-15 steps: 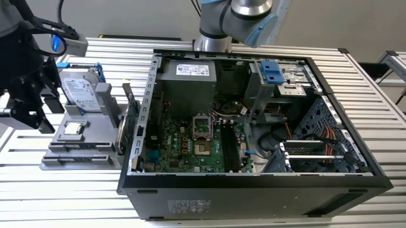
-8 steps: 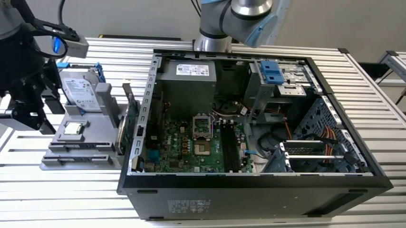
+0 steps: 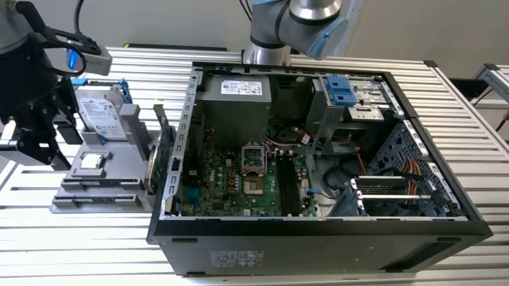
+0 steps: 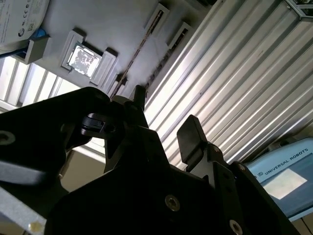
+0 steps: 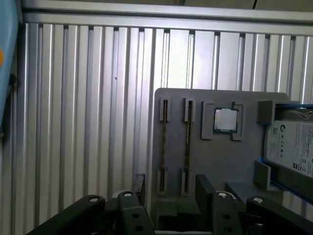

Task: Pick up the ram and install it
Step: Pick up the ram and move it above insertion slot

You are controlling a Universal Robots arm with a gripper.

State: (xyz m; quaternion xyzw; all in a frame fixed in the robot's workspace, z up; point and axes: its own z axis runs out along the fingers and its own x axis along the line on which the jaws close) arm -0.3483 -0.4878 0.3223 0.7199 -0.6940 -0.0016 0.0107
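Two ram sticks stand on edge in slots of a grey holder (image 5: 244, 161); one ram stick (image 5: 164, 147) is beside the other (image 5: 187, 147) in the first wrist view. They show as thin dark lines (image 4: 128, 71) in the second wrist view. My gripper (image 5: 171, 185) is open and holds nothing. It hovers over the holder's ram end, and both sticks line up within the gap between its fingers (image 5: 203, 186). The second wrist view shows the open gripper (image 4: 166, 117) from below. In the exterior view the gripper (image 3: 40, 149) hangs at the far left beside the holder (image 3: 104, 190).
On the holder lie a CPU (image 5: 226, 120) and a hard drive (image 5: 293, 147), and a green card (image 3: 163, 155) stands at its side. The open PC case (image 3: 318, 238) sits to the exterior view's right, with black motherboard slots (image 3: 286, 185) inside. The ribbed metal table (image 5: 88, 122) surrounds everything.
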